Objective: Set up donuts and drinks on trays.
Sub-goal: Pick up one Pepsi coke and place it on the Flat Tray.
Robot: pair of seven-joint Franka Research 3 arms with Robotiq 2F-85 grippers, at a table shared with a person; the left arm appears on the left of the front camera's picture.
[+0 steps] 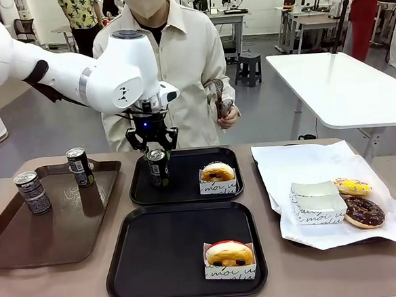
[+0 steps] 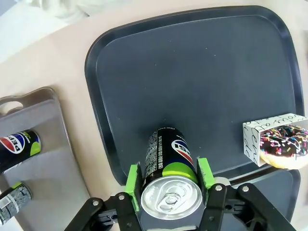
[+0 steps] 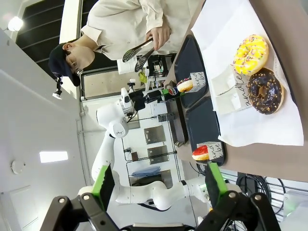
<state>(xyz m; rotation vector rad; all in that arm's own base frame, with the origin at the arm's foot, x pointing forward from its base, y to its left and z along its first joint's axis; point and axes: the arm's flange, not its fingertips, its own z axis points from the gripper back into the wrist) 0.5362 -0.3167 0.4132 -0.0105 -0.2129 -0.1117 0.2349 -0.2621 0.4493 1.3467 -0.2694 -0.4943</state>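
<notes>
A dark drink can stands upright at the left side of the far black tray. My left gripper hangs over the can; its green pads sit close on either side of the can's top, jaws open. A sleeved donut with chocolate icing and sprinkles sits on the same tray. The near black tray carries a red-iced donut in its sleeve. My right gripper is open with nothing between its fingers.
A brown tray at the left holds two more cans. At the right, white paper bears a yellow donut, a chocolate donut and empty sleeves. A person across the table holds tongs.
</notes>
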